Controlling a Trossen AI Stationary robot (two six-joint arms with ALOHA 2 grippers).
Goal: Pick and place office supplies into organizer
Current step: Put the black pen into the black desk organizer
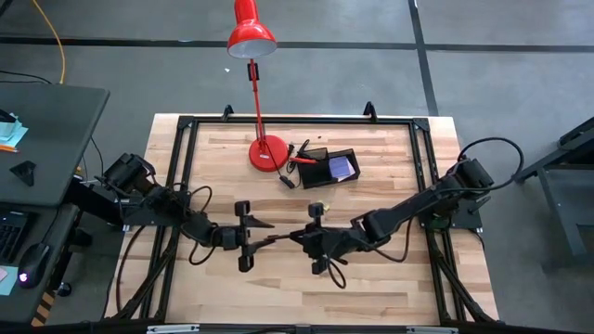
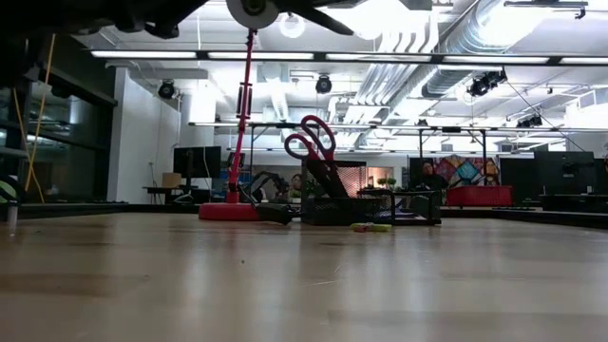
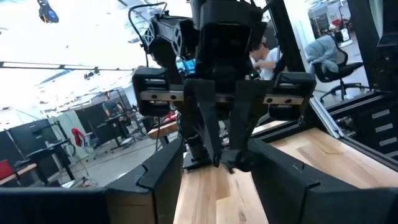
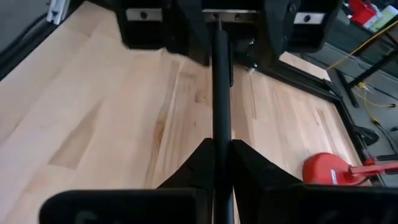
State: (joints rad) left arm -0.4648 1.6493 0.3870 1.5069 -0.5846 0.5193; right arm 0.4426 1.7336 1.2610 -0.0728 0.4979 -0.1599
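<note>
Passing a thin dark pen (image 4: 221, 93) between our two arms looks like the step in hand, and the pose suits it: both grippers meet nose to nose over the middle of the light wooden table (image 1: 390, 278), well short of the small black rectangular organizer (image 1: 327, 169) at the far side. We judge the handover is meant to give one arm a better hold or angle before the pen goes to the tray.

Our right gripper (image 4: 221, 146) is clamped tight on the pen, whose shaft runs straight out between its fingers toward the other arm. Our left gripper (image 1: 249, 237) stands partly spread; whether its fingers already touch the pen we cannot tell, since its wrist view mostly shows the right arm's head facing it.

In the organizer we see the red-handled scissors (image 2: 312, 141) standing upright, handles up, and the purple-blue square pad (image 1: 342, 168) lying in a compartment. A small yellow piece (image 2: 370, 227) lies on the table just beside the tray. The red desk lamp (image 1: 257, 83) stands beside the organizer.
</note>
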